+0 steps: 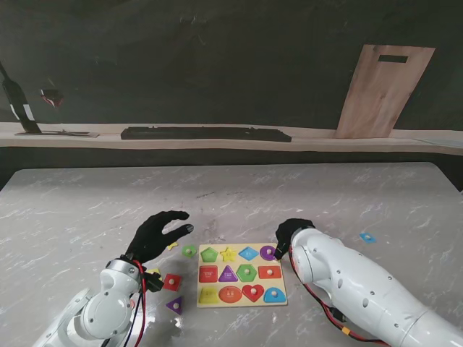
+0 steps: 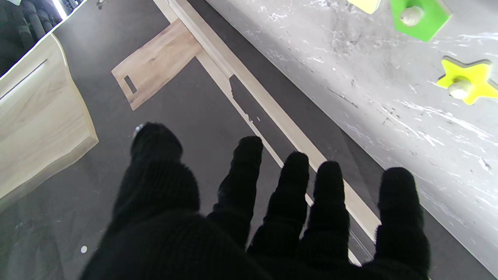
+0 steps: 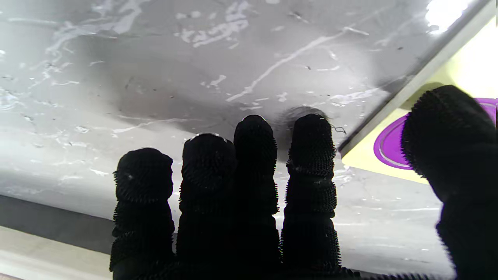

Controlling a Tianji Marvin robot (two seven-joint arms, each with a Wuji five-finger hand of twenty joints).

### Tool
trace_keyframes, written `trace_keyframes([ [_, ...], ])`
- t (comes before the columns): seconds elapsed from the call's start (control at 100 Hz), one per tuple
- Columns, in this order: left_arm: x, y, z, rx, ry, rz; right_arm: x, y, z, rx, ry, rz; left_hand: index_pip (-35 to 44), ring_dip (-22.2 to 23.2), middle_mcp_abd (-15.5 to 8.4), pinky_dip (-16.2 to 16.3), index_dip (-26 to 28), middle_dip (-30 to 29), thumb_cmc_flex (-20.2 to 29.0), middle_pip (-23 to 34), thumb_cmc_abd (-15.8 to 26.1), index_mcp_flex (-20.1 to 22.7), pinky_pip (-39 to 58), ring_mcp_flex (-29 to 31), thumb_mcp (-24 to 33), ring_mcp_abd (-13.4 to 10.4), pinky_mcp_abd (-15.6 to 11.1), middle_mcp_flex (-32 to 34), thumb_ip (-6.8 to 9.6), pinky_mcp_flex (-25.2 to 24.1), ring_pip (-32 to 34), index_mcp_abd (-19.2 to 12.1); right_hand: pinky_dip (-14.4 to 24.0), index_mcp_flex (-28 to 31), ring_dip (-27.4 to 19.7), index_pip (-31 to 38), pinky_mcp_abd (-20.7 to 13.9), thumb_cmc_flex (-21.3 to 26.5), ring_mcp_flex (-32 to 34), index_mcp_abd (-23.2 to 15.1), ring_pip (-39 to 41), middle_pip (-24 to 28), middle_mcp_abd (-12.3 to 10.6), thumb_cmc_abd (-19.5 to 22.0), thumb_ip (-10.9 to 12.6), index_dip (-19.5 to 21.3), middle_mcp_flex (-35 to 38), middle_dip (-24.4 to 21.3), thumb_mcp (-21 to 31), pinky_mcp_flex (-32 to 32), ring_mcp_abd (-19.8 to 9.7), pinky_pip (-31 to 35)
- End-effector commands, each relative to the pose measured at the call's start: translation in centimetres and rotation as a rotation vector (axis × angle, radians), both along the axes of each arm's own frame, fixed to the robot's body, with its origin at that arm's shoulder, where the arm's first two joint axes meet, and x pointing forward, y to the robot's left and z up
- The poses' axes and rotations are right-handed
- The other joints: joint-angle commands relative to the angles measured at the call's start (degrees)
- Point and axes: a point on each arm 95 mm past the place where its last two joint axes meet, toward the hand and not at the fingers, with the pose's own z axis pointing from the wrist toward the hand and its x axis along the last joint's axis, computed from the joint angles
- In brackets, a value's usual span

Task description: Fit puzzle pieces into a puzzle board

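With the board [image 1: 242, 277] at six o'clock, the empty, spread left hand [image 1: 155, 235] hangs well clear of loose pieces (red [image 1: 172, 282], purple [image 1: 174, 304]) at seven, while the right hand [image 1: 289, 233], holding nothing, crowds the board's corner.

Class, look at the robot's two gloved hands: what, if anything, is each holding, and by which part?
Nothing is held. The left hand hangs open above the table, fingers spread. The right hand rests empty at the puzzle board's far right corner.

Left hand [image 1: 155, 236] raised on a bent arm, fingers [image 2: 286, 194] spread and holding nothing — right hand [image 1: 291, 233] low, palm down, fingers [image 3: 311, 155] straight and close together, thumb apart.
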Motion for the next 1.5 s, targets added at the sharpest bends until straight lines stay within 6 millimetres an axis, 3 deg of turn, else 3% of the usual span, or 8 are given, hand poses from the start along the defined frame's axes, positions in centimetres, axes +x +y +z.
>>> trace_keyframes([
  [0.0, 0.0, -0.1, 0.0, -0.006, 0.000, -0.001, -0.8, -0.6, -1.0, -0.014, 0.022, 0.004, -0.72, 0.15, -0.16, -0.52, -0.27, -0.51, 0.83, -0.57, 2.13, 0.59, -0.31, -0.11, -0.59, 0.54, -9.89, -0.54, 1.27, -0.48, -0.34, -0.41, -0.66, -4.69, -0.56, -4.70, -0.99, 1.07, -1.29, 1.14, -0.92, -0.32, -0.68, -2.60, 2.21, -2.33, -3.17, -0.48, 2.45, -1.22, -1.27, -0.88],
  [0.16, 0.0, -0.1, 0.0, -0.005, -0.001, 0.000, -1.1, -1.5, -0.5, -0.023, -0.010, 0.016, -0.72, 0.15, -0.16, -0.52, -0.27, -0.51, 0.81, -0.56, 2.17, 0.65, -0.33, -0.12, -0.60, 0.56, -9.84, -0.54, 1.27, -0.51, -0.34, -0.35, -2.74, -10.59, -2.07, -6.89, -1.67, 5.40, -5.30, 1.45, -5.48, -2.56, -1.01, 0.90, 3.51, -4.25, -8.83, -2.19, 2.83, -4.62, -1.38, -5.36],
  [0.46, 0.0, -0.1, 0.0, -0.005, 0.004, -0.003, -0.9, -6.7, 2.6, -0.083, -0.175, -0.013, -0.67, 0.16, -0.26, -0.52, -0.25, -0.50, 0.82, -0.51, 2.20, 0.64, -0.32, -0.05, -0.60, 0.56, -9.91, -0.50, 1.27, -0.48, -0.30, -0.41, -4.52, -10.02, -3.44, -7.60, -1.92, 6.81, -5.61, -0.24, -8.01, -4.23, -1.17, 7.32, 4.99, -6.25, -8.81, -3.80, 3.10, -5.06, -0.74, -7.09],
  [0.67, 0.1, -0.3, -0.2, -0.002, 0.013, -0.008, -0.2, -11.1, 4.5, -0.156, -0.198, -0.106, -0.64, 0.16, -0.27, -0.51, -0.24, -0.49, 0.81, -0.49, 2.17, 0.62, -0.31, -0.03, -0.61, 0.56, -9.91, -0.46, 1.27, -0.44, -0.30, -0.44, -4.85, -8.56, -3.77, -4.33, -1.78, 7.55, -3.59, -1.20, -7.84, -5.08, -1.76, 8.78, -0.19, -13.63, -6.09, -4.70, 1.00, -3.03, -0.47, -5.51],
  [0.85, 0.2, -0.5, -0.3, 0.002, 0.023, -0.011, 0.8, -14.8, 4.9, -0.180, -0.194, -0.178, -0.67, 0.16, -0.24, -0.50, -0.25, -0.50, 0.81, -0.51, 2.21, 0.49, -0.29, -0.08, -0.59, 0.49, -9.96, -0.54, 1.27, -0.46, -0.31, -0.42, -4.44, -9.16, -3.87, -3.00, -2.14, 8.70, -3.09, -2.45, -7.84, -5.91, -2.22, 7.30, -1.10, -15.70, -6.24, -5.06, 2.17, -1.84, -0.91, -4.27],
  [0.92, 0.3, -0.6, -0.4, 0.003, 0.027, -0.012, 1.1, -16.0, 4.9, -0.184, -0.191, -0.183, -0.62, 0.17, -0.22, -0.51, -0.24, -0.50, 0.81, -0.50, 2.19, 0.61, -0.31, -0.05, -0.59, 0.57, -9.95, -0.50, 1.27, -0.51, -0.29, -0.47, -4.70, -10.14, -4.46, -4.04, -2.98, 8.43, -3.79, -3.22, -9.45, -8.38, -2.73, 5.80, 1.09, -14.85, -7.99, -5.88, 4.15, -1.70, -1.82, -4.70],
  [0.98, 0.3, -0.6, -0.4, 0.003, 0.030, -0.013, 1.2, -16.8, 4.9, -0.190, -0.196, -0.181, -0.65, 0.17, -0.22, -0.50, -0.25, -0.49, 0.82, -0.51, 2.17, 0.55, -0.29, -0.08, -0.59, 0.56, -9.96, -0.53, 1.28, -0.48, -0.30, -0.42, -5.11, -10.62, -4.94, -6.80, -3.65, 8.47, -4.30, -3.55, -10.96, -10.05, -3.47, 3.37, 4.21, -8.88, -9.18, -6.14, 5.35, -1.52, -2.69, -5.24],
  [1.49, 0.4, -0.8, -0.5, 0.004, 0.039, -0.010, 2.3, -20.3, 3.6, -0.126, -0.164, -0.295, -0.75, 0.18, -0.15, -0.51, -0.28, -0.51, 0.88, -0.56, 2.28, 0.53, -0.34, -0.22, -0.57, 0.52, -9.92, -0.65, 1.29, -0.56, -0.33, -0.28, -3.61, -9.02, -2.58, -6.94, -5.04, 6.10, -2.32, -0.75, -6.28, -5.75, -3.40, -3.76, 2.18, -8.24, -8.03, -4.50, 7.03, 2.57, -4.79, -3.22],
])
